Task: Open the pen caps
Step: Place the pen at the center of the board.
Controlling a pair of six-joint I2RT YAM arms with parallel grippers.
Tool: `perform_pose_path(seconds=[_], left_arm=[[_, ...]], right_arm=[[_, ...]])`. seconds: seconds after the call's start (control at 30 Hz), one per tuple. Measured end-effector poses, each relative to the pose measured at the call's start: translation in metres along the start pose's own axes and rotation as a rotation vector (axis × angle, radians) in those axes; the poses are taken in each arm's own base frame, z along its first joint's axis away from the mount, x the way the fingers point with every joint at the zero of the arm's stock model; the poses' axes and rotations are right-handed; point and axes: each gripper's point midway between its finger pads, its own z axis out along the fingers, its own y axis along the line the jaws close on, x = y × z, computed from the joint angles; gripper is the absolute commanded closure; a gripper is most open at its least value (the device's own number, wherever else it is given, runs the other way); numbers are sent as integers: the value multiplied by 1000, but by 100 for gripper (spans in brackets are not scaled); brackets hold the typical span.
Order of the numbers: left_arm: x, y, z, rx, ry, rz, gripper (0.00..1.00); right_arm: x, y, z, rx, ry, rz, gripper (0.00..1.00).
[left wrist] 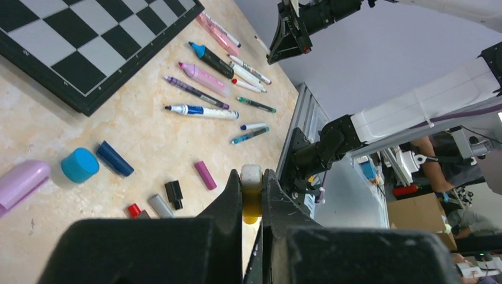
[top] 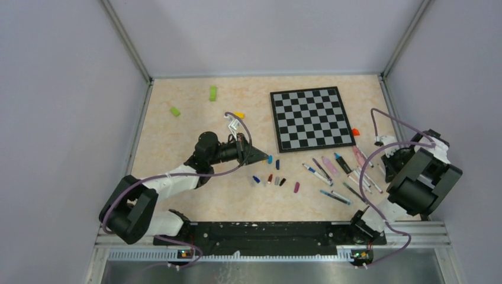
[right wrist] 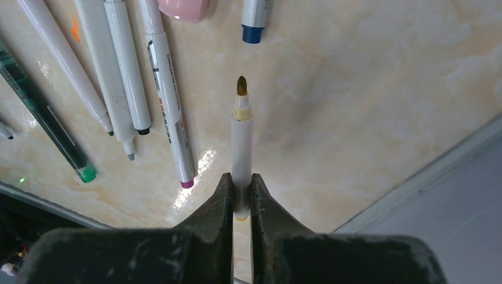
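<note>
My left gripper (left wrist: 251, 192) is shut on a yellow pen cap (left wrist: 251, 204) with a white end, held above the table near the loose caps. Several pen caps lie below it: light blue (left wrist: 79, 165), dark blue (left wrist: 115, 158), magenta (left wrist: 205, 175), black (left wrist: 174, 194), grey (left wrist: 160, 206), red (left wrist: 135, 210). My right gripper (right wrist: 241, 188) is shut on a white pen (right wrist: 241, 139) whose yellow tip is bare. It hangs low beside the pens (top: 337, 171) at the right. In the top view the left gripper (top: 264, 157) points at the blue cap (top: 270, 159).
A chessboard (top: 311, 118) lies at the back right, its near edge close to the caps. Two green blocks (top: 212, 93) (top: 175, 110) and a yellow one (top: 238, 115) sit at the back left. An orange piece (top: 355, 132) lies beside the board. The table's right rail (right wrist: 450, 171) runs close to my right gripper.
</note>
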Motion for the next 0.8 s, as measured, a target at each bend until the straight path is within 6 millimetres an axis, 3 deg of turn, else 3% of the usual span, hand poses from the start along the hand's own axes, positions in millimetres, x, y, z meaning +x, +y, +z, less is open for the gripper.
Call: perform_pose_path(seconds=[0.27,0.5,0.8], left_arm=[[0,-14,9,-59,35,-10,100],[10,-26,20,-77,83,0,100],[25,-33,26,-90,133,31,100]], right_arm=[[12,14,24,-61,20,-36,83],[13,21,25,-90,18,-47,64],[4,27,22,-106,-34,-39,62]])
